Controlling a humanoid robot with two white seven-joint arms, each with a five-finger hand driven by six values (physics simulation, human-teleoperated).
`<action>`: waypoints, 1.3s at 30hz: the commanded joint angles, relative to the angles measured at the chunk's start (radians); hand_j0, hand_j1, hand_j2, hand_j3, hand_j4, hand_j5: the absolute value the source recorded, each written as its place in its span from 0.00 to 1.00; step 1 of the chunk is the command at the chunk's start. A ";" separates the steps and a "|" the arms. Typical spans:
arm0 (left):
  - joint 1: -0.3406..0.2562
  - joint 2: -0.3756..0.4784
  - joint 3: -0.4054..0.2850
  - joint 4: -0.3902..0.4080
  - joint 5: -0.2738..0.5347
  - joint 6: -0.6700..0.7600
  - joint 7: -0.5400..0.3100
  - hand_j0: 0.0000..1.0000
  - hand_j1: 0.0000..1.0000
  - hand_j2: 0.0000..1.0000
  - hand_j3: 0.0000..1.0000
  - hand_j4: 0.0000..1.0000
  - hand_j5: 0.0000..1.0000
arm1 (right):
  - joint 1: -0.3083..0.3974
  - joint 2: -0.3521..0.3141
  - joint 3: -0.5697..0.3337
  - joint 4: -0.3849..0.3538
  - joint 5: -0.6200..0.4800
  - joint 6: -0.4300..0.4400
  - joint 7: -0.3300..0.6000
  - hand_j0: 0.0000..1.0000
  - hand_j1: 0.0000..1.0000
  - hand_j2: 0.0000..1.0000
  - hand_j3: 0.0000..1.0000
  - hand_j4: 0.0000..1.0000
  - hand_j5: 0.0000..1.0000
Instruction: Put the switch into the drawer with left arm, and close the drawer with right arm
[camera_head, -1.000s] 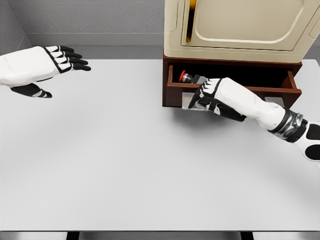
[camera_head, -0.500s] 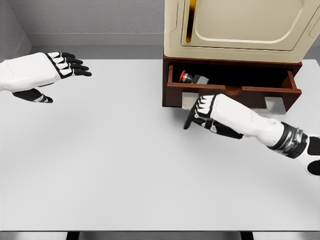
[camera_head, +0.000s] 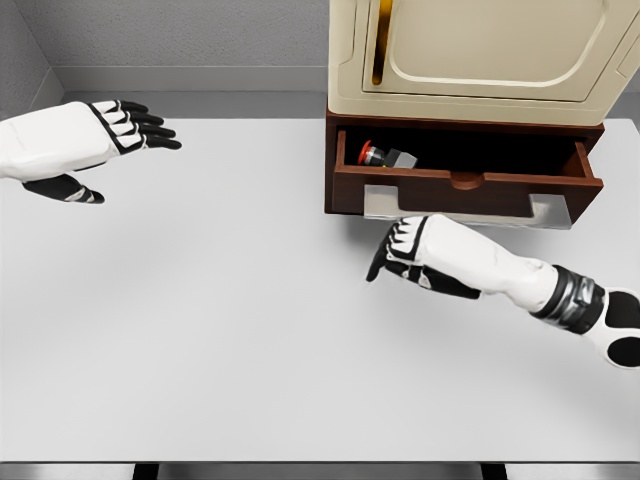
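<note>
The switch (camera_head: 380, 155), grey with a red button, lies inside the open brown drawer (camera_head: 460, 190) at its left end. The drawer stands pulled out from under a cream cabinet (camera_head: 480, 55). My right hand (camera_head: 395, 255) hovers over the table just in front of the drawer's front panel, a little below it and not touching it, fingers relaxed and holding nothing. My left hand (camera_head: 130, 125) floats at the far left above the table, fingers spread and empty, well away from the drawer.
The white table (camera_head: 220, 330) stretches across the whole view, with its front edge at the bottom. A grey wall (camera_head: 180, 40) runs behind it. The cabinet stands at the table's back right.
My right hand has drawn back from the drawer front toward me and downward, now clear of the panel. The left hand has barely shifted. The drawer stays open.
</note>
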 joint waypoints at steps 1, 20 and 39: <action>0.000 0.001 0.008 0.000 0.007 0.002 0.001 1.00 1.00 1.00 1.00 1.00 1.00 | 0.000 0.011 -0.004 0.034 0.002 -0.001 0.000 0.45 0.45 0.45 0.45 0.45 0.45; 0.000 0.001 0.010 -0.002 0.007 0.002 0.001 1.00 1.00 1.00 1.00 1.00 1.00 | -0.103 0.066 -0.011 0.168 0.002 -0.001 -0.001 0.43 0.43 0.43 0.43 0.43 0.43; 0.000 0.014 0.020 -0.002 0.010 0.002 0.001 1.00 1.00 1.00 1.00 1.00 1.00 | -0.095 0.104 -0.009 0.180 0.054 -0.001 0.002 0.42 0.42 0.42 0.42 0.42 0.42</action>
